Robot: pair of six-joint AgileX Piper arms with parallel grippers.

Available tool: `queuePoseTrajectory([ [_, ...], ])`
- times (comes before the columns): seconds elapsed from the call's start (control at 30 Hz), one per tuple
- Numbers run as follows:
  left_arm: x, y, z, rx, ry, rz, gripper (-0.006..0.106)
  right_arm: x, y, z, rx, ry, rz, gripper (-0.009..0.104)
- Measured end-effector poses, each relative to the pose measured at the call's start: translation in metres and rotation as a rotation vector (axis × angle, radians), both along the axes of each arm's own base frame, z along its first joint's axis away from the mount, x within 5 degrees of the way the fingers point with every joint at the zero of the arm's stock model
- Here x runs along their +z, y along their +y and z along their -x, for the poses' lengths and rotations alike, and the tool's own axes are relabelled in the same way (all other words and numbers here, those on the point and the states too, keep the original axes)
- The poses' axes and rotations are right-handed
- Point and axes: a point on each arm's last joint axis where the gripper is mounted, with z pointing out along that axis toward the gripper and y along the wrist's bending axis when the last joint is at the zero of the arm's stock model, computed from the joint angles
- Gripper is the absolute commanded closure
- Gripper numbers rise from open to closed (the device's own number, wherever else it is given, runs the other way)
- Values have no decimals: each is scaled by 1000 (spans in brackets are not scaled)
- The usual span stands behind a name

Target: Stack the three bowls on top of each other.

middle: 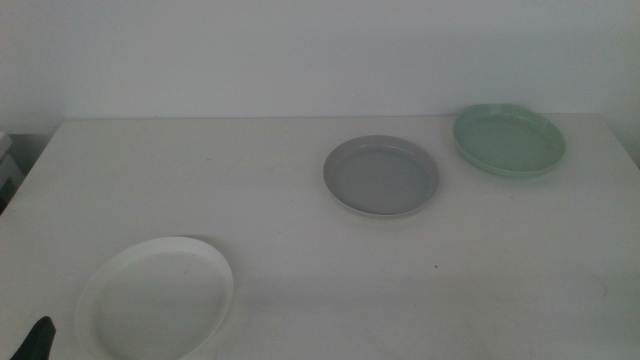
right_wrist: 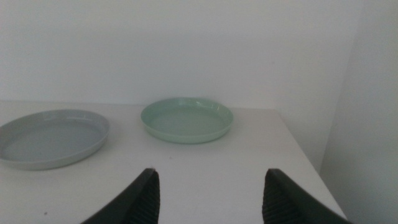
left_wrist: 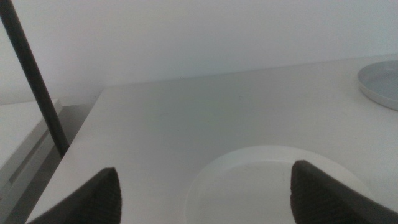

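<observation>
Three bowls lie apart on the white table. The white bowl [middle: 157,297] is at the front left, the grey bowl [middle: 381,176] in the middle, the mint green bowl [middle: 509,140] at the back right. My left gripper [left_wrist: 205,196] is open, its jaws spread wide just before the white bowl [left_wrist: 273,186]; only a dark tip [middle: 38,340] of it shows at the bottom left of the middle view. My right gripper [right_wrist: 210,196] is open and empty, hanging short of the green bowl [right_wrist: 186,119] and the grey bowl [right_wrist: 50,137]; it is out of the middle view.
The table [middle: 300,230] ends at a white wall behind. A thin dark pole [left_wrist: 34,78] stands off the table's left side beside a pale ledge [left_wrist: 22,134]. The table's right edge [right_wrist: 305,155] runs close to the green bowl.
</observation>
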Motion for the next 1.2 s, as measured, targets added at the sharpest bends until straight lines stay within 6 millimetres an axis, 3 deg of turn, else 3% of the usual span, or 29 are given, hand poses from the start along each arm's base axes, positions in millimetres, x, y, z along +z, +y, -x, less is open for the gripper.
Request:
queuePoseTrajectory([
  [0.1,0,0,0,0,0,0,-4,9,0,0,1,32,0,52],
  [0.27,0,0,0,0,0,0,-4,42,-1,-7,-1,93,20,52],
  [0.57,0,0,0,0,0,0,-4,99,-2,-47,3,206,-2,52],
  [0.8,0,0,0,0,0,0,-4,150,-1,-110,32,440,-50,52],
  [0.9,0,0,0,0,0,0,-4,162,1,-142,78,525,-28,52],
  [1.03,0,0,0,0,0,0,-4,163,8,-192,167,611,-28,52],
  [1.2,0,0,0,0,0,0,-4,151,36,-256,341,732,4,52],
])
